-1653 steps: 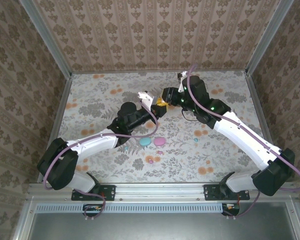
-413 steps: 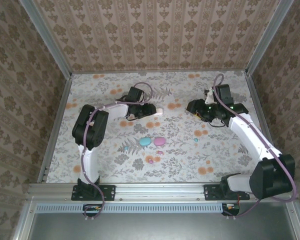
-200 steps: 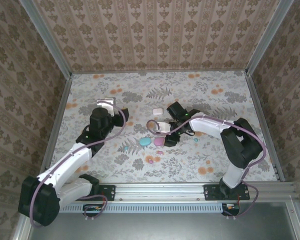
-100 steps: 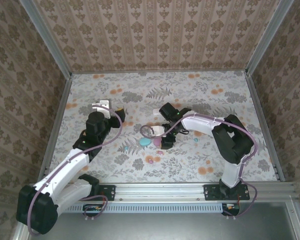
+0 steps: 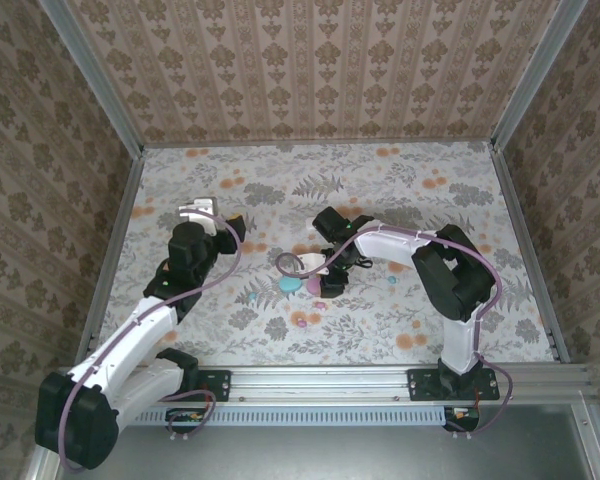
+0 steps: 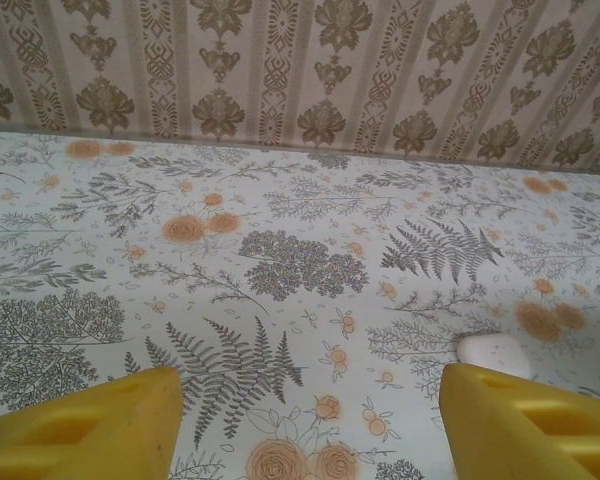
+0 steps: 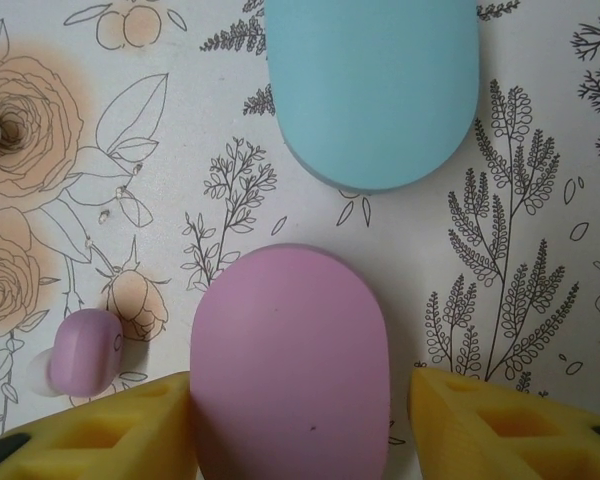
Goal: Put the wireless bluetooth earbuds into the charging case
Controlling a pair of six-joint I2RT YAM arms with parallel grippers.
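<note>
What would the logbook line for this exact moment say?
left gripper: open, empty | right gripper: open, astride pink case | pink earbud: loose beside case | teal case: ahead, untouched

I get bright, even light from above, with only faint, soft shadows on the table [image 5: 380, 320]. Wrist views are crisp, though the fingers [image 6: 80, 425] of the left tool [image 6: 310, 425] look slightly soft.

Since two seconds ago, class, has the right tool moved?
Yes. The right tool has swung left and nearer, from well right of the teal case to just beside it, its jaws open around the pink case.
</note>
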